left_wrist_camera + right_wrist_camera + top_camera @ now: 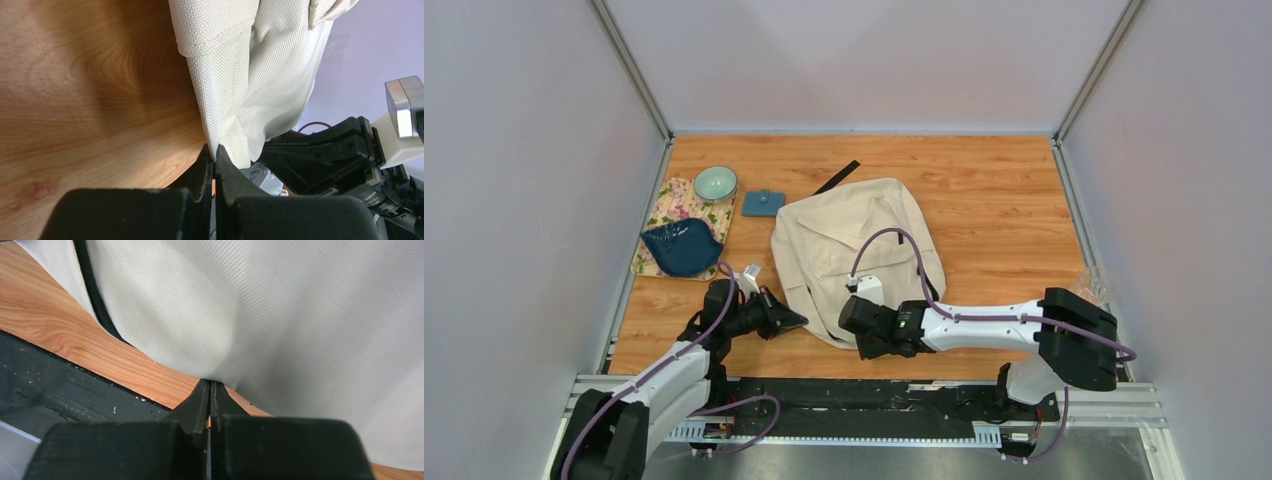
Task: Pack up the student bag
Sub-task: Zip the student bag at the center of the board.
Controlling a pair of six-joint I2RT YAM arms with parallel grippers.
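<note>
Shows large cream-beige fabric backpack point(854, 240) lying flat on orange wooden table point(984, 200), its near hem pinched in tightly closed jaws of left gripper point(214, 152) at backpack's near-left corner and right gripper point(210, 385) alongside, probably to lift and spread it for packing.

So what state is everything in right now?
Bag: lying flat, looks closed.
Left tool: shut, tips at the bag's edge.
Right tool: shut, tips at the bag's edge.
Bowl: upright, empty.
Pouch: lying flat, closed.
Blue dish: upright on the mat.
</note>
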